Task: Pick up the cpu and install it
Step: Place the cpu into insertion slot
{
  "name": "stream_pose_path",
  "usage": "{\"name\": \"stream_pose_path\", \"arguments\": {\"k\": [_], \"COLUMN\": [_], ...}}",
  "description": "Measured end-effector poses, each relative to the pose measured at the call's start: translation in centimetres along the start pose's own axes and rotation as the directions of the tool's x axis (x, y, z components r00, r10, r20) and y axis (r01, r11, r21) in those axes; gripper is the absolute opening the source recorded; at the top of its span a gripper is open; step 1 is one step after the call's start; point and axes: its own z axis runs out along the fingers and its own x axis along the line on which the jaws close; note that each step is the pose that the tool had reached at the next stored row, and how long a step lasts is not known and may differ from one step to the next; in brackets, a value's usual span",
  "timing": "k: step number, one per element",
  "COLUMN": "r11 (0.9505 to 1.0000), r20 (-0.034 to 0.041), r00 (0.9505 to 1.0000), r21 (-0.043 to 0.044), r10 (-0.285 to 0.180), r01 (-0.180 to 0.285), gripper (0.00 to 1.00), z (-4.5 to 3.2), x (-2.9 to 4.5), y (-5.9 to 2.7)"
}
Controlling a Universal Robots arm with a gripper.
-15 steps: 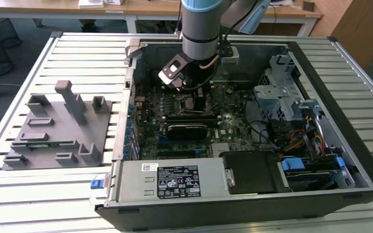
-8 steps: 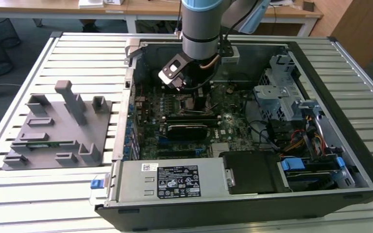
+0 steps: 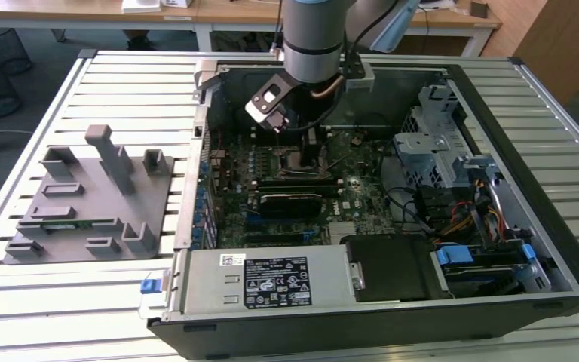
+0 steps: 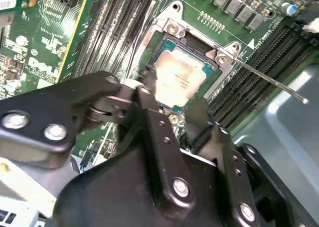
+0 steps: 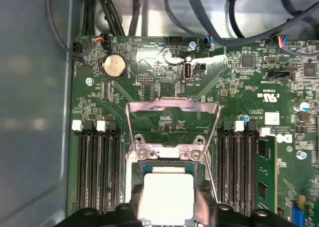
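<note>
The cpu (image 4: 180,76), a flat square chip with a matt silver-grey metal top and pale rim, sits within the square black-and-metal socket frame (image 4: 169,25) on the glossy green motherboard (image 5: 149,87). The black metal gripper (image 4: 172,101) has its fingers (image 4: 148,90) still open, closing towards the chip's opposite edges. The first wrist view shows the frame's shiny hinged steel plate (image 5: 172,107) lying open; the second shows a thin wire lever (image 4: 269,80). The exterior view shows the black open computer case (image 3: 531,113) and a grey moulded tray (image 3: 38,226).
</note>
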Motion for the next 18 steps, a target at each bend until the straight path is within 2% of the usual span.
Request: {"name": "stream_pose_path", "arguments": {"k": [2,3,5,7,8,10,12,18], "r11": [1.0000,1.0000,1.0000,1.0000,1.0000,1.0000,1.0000,1.0000], "r20": [0.0000,0.0001,0.0000,0.0000,0.0000,0.0000,0.0000,-0.0001], "r00": [1.0000,1.0000,1.0000,1.0000,1.0000,1.0000,1.0000,1.0000], "r21": [0.0003,0.0006,0.0009,0.0011,0.0012,0.0015,0.0018,0.0023], "r10": [0.000,0.000,0.000,0.000,0.000,0.000,0.000,0.000], "r01": [0.000,0.000,0.000,0.000,0.000,0.000,0.000,0.000], "gripper": [0.42,0.42,0.30,0.30,0.18,0.18,0.11,0.11], "z": [-0.30,-0.43,-0.58,-0.67,-0.72,-0.82,-0.96,-1.22], "x": [0.00,0.00,0.01,0.01,0.01,0.01,0.01,0.02], "y": [0.01,0.02,0.03,0.03,0.03,0.04,0.04,0.06]}}
